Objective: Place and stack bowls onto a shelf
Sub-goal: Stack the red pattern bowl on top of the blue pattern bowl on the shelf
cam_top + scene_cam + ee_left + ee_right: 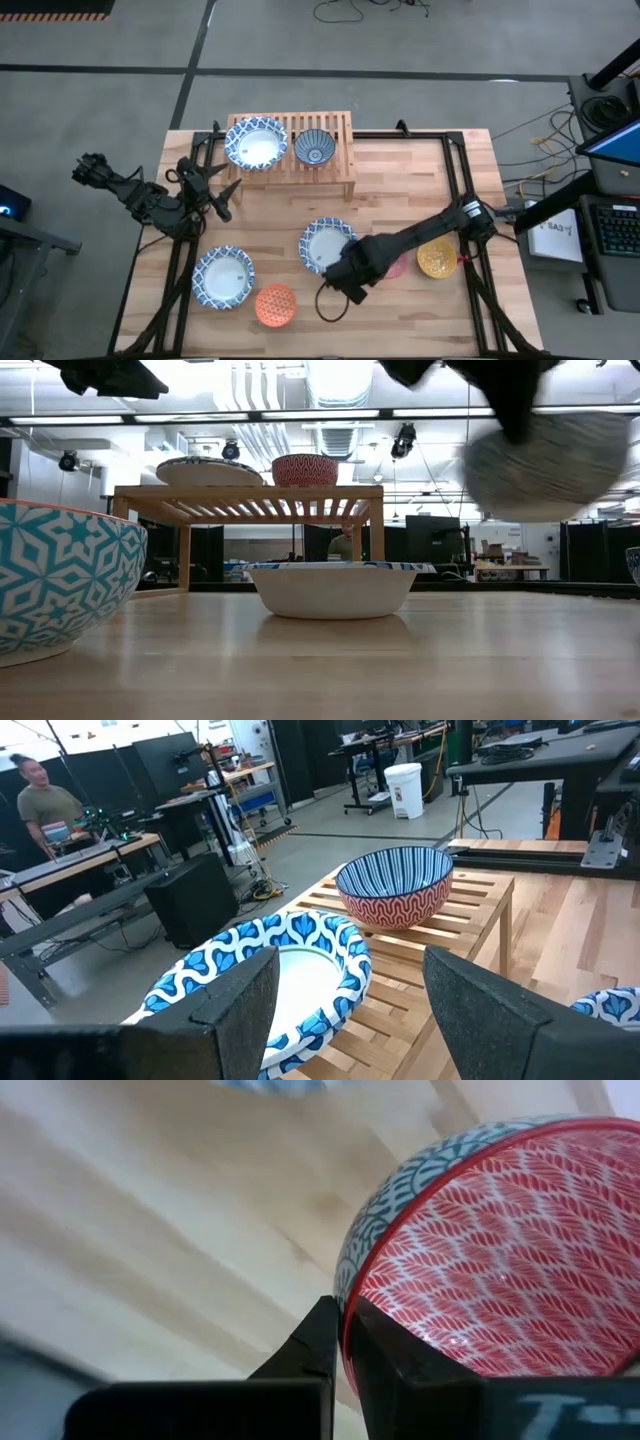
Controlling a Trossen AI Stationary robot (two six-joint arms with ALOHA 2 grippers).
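A: Pale butcher-block planks make up the desk (400, 190); what sits on that low slatted light-wood shelf (340, 150)?

B: One wide blue-patterned bowl with a white inside (255, 143), plus a small striped round bowl (315, 148) beside it.

A: And the arms?

B: Right end effector (342, 1342) pinches the rim of a small red-lined patterned bowl (510, 1260) near mid-desk. Left end effector (350, 1010) hovers by the shelf, fingers wide
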